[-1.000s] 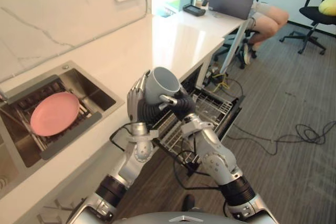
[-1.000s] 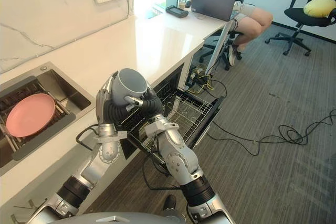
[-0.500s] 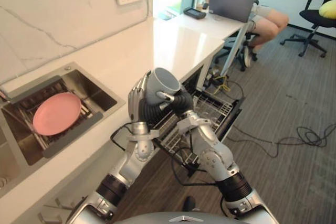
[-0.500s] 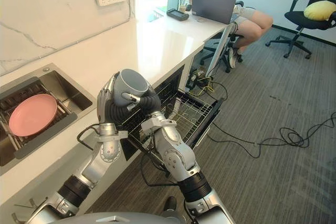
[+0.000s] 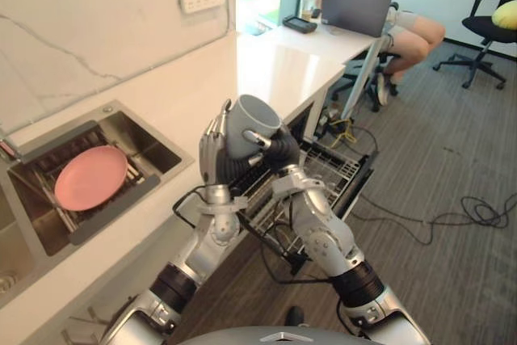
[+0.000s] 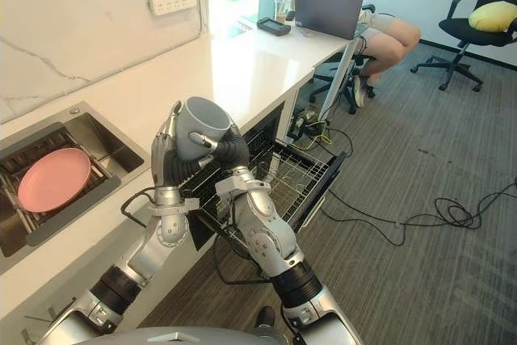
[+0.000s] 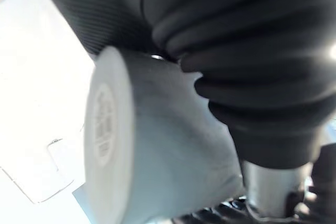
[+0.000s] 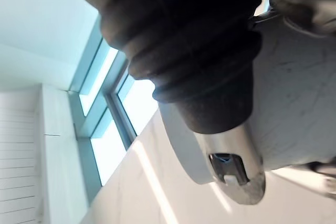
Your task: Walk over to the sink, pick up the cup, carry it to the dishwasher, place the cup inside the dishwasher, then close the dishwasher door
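Over the last second your cup [image 5: 250,125] has barely shifted. It stays pinned between the left robot hand [image 5: 213,155], fingers curled round its back, and the right robot hand [image 5: 279,151], clamped on its front. The whole view has slid slightly, so you are likely mid-carry. The cup hangs over the surface [image 5: 266,70] edge, and the pulled-out dishwasher rack [image 5: 327,169] lies just beyond and below. There is open carpet [image 5: 436,159] to the right.

Head stereo pair looks steeply down; both eyes share the white stone counter [image 5: 266,70], steel sink [image 5: 153,147] and open dishwasher's wire rack [image 6: 287,171]. Left wrist camera sits hard against the grey ceramic cup [image 7: 157,145]. Right wrist camera faces upward toward a bright window [image 8: 137,94].
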Motion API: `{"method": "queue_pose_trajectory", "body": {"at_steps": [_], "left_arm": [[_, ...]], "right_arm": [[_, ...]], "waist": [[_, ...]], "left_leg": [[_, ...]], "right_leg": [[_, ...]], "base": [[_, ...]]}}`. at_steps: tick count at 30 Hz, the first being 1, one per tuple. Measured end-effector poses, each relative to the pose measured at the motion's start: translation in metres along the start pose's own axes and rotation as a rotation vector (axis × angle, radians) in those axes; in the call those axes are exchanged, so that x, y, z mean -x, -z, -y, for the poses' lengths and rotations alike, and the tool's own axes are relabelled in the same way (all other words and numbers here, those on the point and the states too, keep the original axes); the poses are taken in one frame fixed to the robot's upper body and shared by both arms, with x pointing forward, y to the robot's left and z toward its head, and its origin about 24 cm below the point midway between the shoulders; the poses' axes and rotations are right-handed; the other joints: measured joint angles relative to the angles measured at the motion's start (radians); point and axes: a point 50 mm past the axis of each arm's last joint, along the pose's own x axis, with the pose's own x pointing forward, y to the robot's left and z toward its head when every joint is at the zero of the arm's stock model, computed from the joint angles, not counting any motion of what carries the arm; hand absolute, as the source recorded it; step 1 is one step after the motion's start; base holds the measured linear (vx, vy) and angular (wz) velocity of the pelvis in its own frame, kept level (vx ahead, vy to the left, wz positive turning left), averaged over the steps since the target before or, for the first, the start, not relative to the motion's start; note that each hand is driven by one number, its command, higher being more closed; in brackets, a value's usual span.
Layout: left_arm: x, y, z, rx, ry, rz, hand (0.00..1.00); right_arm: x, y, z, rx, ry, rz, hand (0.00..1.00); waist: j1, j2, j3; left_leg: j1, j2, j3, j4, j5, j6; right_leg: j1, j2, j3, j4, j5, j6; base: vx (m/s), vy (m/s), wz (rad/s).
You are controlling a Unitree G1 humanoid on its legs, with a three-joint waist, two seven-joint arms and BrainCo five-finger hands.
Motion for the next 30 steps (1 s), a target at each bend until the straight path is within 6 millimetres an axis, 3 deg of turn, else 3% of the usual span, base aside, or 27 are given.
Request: {"method": "queue_pose_trajectory", "body": {"at_steps": [10,15,17,20,22,25,29,30], "left_arm": [[-0.001,-0.004,0.001,0.035,-0.039,0.002,0.0],[0.004,-0.006,0.0,0.049,-0.087,0.002,0.0],[0.006,-0.004,-0.001,0.044,-0.092,-0.013,0.0],[0.0,0.003,-0.016,-0.029,-0.194,-0.034,0.0],[-0.012,0.001,-0.036,-0.069,-0.325,-0.004,0.0],[-0.02,-0.005,-0.051,-0.061,-0.409,0.026,0.0],[-0.019,-0.009,-0.05,0.074,-0.322,0.006,0.0],[-0.016,-0.012,-0.044,0.215,-0.208,-0.031,0.0]], "right_arm": [[0.0,-0.005,-0.01,0.049,0.079,0.136,1.0],[-0.011,-0.033,-0.019,0.074,0.11,0.332,1.0],[-0.012,-0.05,-0.012,0.063,0.168,0.437,1.0],[-0.004,-0.071,0.015,0.093,0.328,0.552,1.0],[0.015,-0.089,0.037,0.129,0.448,0.633,1.0],[0.032,-0.104,0.058,0.184,0.545,0.684,1.0],[0.044,-0.109,0.074,0.226,0.596,0.693,1.0],[0.048,-0.109,0.078,0.248,0.598,0.675,1.0]], "waist": [[0.001,0.009,-0.006],[-0.003,0.009,-0.006],[-0.002,0.009,-0.006],[-0.004,0.01,-0.005],[-0.005,0.009,-0.004],[-0.015,0.01,-0.004],[-0.03,0.014,-0.001],[-0.032,0.015,-0.001]], "left_leg": [[0.007,-0.004,0.0,-0.019,0.01,-0.001],[0.01,-0.005,0.0,-0.023,0.015,0.0],[0.014,-0.007,-0.001,-0.034,0.02,0.001],[0.028,-0.008,0.0,-0.035,0.02,0.001],[0.028,-0.01,0.0,-0.035,0.019,0.002],[0.029,-0.01,0.001,-0.036,0.015,-0.001],[0.033,-0.008,0.005,-0.035,0.013,-0.003],[0.033,-0.007,0.006,-0.035,0.008,-0.007]], "right_leg": [[0.0,0.001,0.0,0.0,0.0,0.0],[0.0,0.001,0.002,0.0,0.0,0.0],[0.001,0.002,0.002,0.0,0.0,0.0],[0.015,0.001,0.003,0.0,-0.001,0.001],[0.016,0.0,0.003,0.0,-0.002,0.003],[0.016,0.0,0.004,0.0,-0.004,0.005],[0.015,0.004,0.013,0.0,-0.011,0.012],[0.014,0.004,0.015,0.0,-0.017,0.012]], "base": [[0.0,0.0,0.0],[0.0,0.0,0.0],[0.0,0.0,0.0],[0.0,0.0,0.0],[0.0,0.0,0.0],[0.0,0.0,0.0],[-0.01,0.014,-0.06],[0.0,0.014,-0.03]]}}
